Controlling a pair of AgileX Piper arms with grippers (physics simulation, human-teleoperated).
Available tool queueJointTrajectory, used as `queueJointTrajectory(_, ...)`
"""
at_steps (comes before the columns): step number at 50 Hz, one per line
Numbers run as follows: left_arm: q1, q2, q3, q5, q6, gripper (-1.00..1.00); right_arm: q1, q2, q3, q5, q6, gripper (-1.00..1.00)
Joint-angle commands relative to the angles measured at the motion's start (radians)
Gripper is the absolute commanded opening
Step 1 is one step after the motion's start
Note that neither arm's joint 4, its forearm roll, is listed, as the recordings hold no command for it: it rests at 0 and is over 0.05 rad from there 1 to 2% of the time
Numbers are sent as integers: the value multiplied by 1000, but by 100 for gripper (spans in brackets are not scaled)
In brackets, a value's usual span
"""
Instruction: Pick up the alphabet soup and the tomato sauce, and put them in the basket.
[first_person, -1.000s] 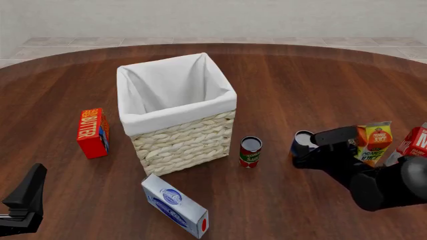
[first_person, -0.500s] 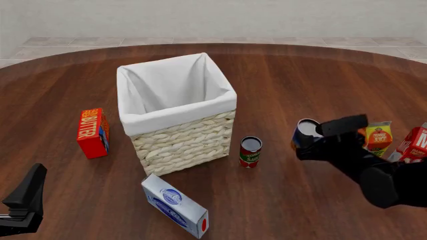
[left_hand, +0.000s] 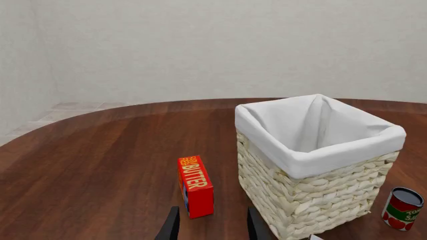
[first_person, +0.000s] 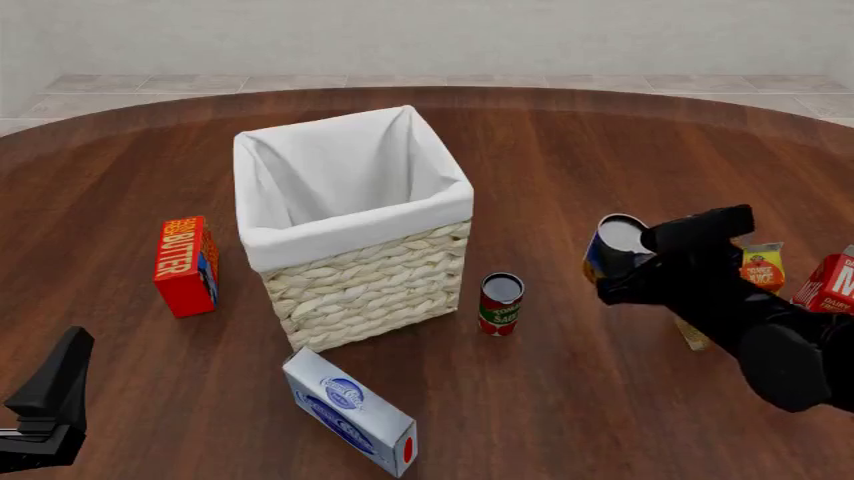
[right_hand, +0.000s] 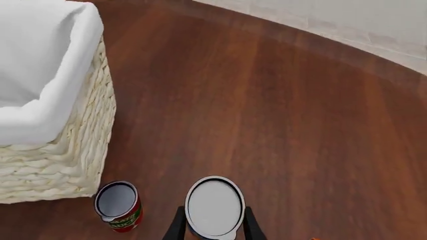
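Alphabet soup, silver-topped, seemingly blue-labelled, sits clamped in right hand.

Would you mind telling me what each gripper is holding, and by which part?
The right gripper clasps the blue-labelled silver-topped soup can by its sides, just below the top. The left gripper is open, holding nothing.

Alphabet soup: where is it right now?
In the front view the alphabet soup is on the right, held off the table in the right pincer, right of the tomato sauce and basket.
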Motion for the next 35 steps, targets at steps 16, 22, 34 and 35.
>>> queueJointTrajectory(16, 0, 0, 0, 0, 0, 100, 48, -169, -99, 170, -18, -100)
queueJointTrajectory(22, 0, 0, 0, 0, 0, 100, 63, -205, -122, 210, -21, -100)
queueJointTrajectory(34, 0, 0, 0, 0, 0, 100, 119, -254, -180, 284, -26, -100)
queueJointTrajectory(35, 0, 0, 0, 0, 0, 100, 123, -257, -187, 292, -27, -100)
